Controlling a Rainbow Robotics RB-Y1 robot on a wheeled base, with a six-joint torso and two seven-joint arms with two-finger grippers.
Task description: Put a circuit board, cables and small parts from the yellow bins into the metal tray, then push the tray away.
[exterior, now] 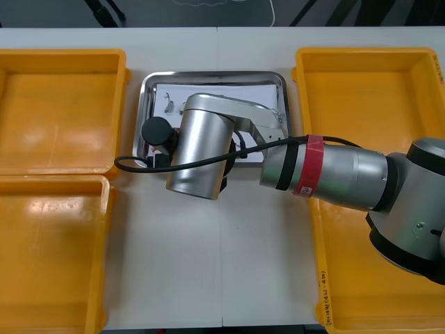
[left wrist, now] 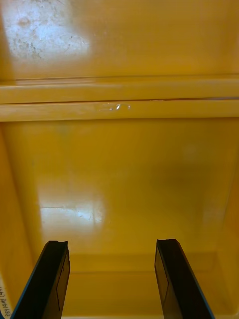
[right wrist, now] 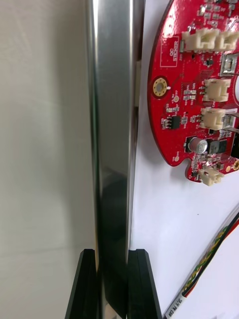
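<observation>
Surface: light tabletop [exterior: 181,264] with the metal tray [exterior: 208,74] at its far middle, between yellow bins [exterior: 59,104], two at each side.
Tray contents: white lining with a round red circuit board [right wrist: 194,89], a red and yellow cable [right wrist: 214,254] and small metal parts [exterior: 169,106].
Right arm: right pincer [right wrist: 112,256] narrow, clamped on the tray's rim, one finger on each side.
Left arm: left pincer [left wrist: 112,249] wide, above a bin's floor.
Writing: boxed print on the board ends in "STICKER".
</observation>
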